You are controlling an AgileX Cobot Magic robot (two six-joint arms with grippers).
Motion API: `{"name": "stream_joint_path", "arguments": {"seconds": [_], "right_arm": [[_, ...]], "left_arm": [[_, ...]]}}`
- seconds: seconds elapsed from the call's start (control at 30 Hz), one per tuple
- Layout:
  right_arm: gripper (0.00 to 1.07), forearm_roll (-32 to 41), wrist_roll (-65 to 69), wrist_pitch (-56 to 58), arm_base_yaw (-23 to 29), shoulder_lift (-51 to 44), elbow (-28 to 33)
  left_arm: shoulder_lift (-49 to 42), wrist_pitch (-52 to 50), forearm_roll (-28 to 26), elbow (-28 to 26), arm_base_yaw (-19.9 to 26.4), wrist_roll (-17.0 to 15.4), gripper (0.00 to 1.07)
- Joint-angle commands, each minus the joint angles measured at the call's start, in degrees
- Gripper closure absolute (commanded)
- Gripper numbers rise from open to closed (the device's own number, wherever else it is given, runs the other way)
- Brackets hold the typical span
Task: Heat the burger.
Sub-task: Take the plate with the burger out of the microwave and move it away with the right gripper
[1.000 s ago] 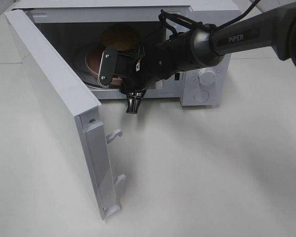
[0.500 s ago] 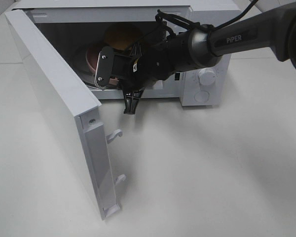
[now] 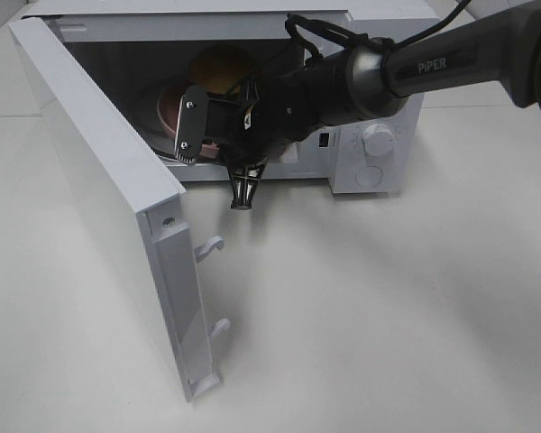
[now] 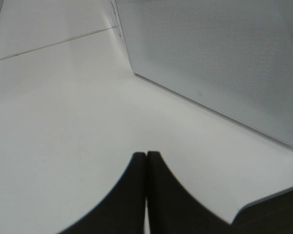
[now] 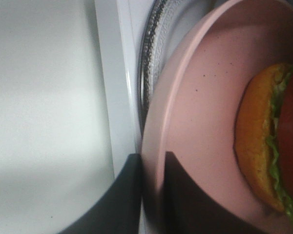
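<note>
While right gripper (image 5: pixel 151 195) pinches plate (image 5: pixel 200 97), burger (image 5: pixel 271 141) sits upright inside.

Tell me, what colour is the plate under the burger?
Pink. The plate under the burger shows best in the right wrist view.

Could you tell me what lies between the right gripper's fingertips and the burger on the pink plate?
In the right wrist view, only bare pink round plate lies between the right gripper, shut on its rim, and the golden-bunned burger.
</note>
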Motion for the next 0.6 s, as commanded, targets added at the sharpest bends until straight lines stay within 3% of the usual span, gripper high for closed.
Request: {"name": "stream_joint_path", "arguments": {"seconds": [0.03, 0.33, 0.6], "right_arm": [[1.07, 0.52, 0.17, 0.57, -0.40, -1.89, -0.11], [1.07, 0.52, -3.72, 1.89, -0.40, -5.56, 1.43], [1.07, 0.52, -9.63, 0.92, -0.40, -10.49, 8.94]], "left_arm": [[-1.20, -0.69, -0.29, 0.17, 0.23, -0.52, 1.06], [-1.20, -0.69, -0.29, 0.17, 0.23, -0.52, 1.06], [-1.20, -0.69, -0.29, 0.17, 0.23, -0.52, 1.06]]}}
